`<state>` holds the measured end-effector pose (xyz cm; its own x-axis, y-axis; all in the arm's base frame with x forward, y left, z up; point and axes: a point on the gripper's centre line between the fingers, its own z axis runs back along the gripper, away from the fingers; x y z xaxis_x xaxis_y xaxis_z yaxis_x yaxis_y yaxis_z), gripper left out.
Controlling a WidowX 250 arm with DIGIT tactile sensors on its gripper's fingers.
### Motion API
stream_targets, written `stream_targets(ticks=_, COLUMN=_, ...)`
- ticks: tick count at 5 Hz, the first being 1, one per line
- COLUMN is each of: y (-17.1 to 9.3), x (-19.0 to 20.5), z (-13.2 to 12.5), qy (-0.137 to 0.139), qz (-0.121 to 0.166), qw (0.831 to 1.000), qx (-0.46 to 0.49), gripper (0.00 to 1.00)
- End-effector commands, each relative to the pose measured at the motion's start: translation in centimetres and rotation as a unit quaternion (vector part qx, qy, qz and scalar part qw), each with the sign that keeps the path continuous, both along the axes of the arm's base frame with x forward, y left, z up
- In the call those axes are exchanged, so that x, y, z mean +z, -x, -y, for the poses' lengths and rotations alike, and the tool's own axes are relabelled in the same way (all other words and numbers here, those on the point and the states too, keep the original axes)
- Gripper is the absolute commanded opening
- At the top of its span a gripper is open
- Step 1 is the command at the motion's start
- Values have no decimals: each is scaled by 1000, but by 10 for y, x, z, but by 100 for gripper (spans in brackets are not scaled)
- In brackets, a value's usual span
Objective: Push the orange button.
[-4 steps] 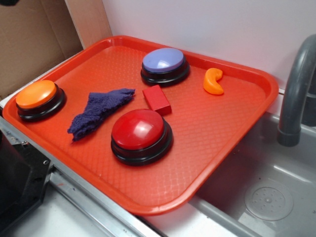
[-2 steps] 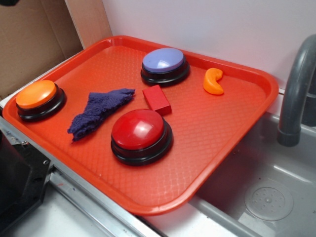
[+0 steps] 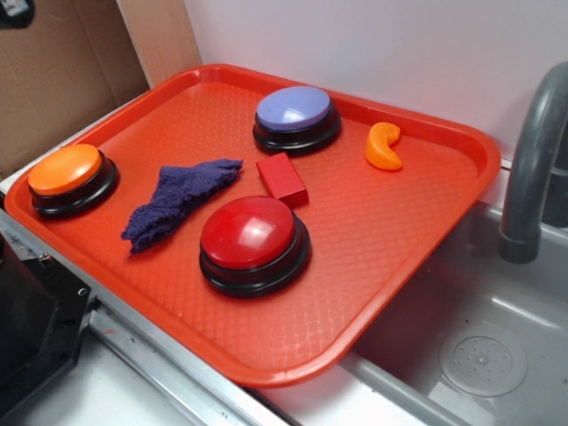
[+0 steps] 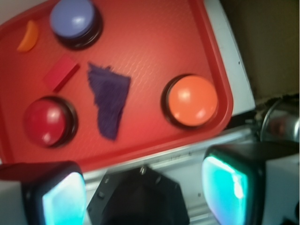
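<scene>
Moved: almost nothing on the tray (image 3: 417, 266); all the things sit where they sat in the 2 older side pictures; only a small dark bit at the top left corner of the side view shows a little more now; I think it is part of the arm
Orange button (image 3: 65, 170): sits at the left end of the tray, near the rim; its dome looks up, not pressed; nothing touches it
Gripper (image 4: 140, 190): fingers spread wide with nothing between them; it looks down from high up, well above the tray and off its near edge
Wrist view: orange button (image 4: 192, 100) shows up and to the right of the gap between the fingers
Other things: red button (image 3: 248, 232); purple button (image 3: 294, 108); purple cloth (image 3: 174, 204) between the orange and red buttons; red block (image 3: 281, 178); orange crescent (image 3: 384, 146) far from the orange button
Done: nothing yet, as far as I can tell
Left to do: move over the orange button; come down; push the dome
</scene>
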<state>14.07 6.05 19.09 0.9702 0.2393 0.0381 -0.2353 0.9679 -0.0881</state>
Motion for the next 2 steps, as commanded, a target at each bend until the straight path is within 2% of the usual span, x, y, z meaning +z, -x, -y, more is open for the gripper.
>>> stream_targets(ticks=1, y=-6, x=-42, z=-35, qy=-59, qz=27, qw=998, qx=9, gripper=100)
stream_targets(ticks=2, y=4, x=-51, z=-47, qy=-88, qz=77, qw=993, qx=-3, gripper=100)
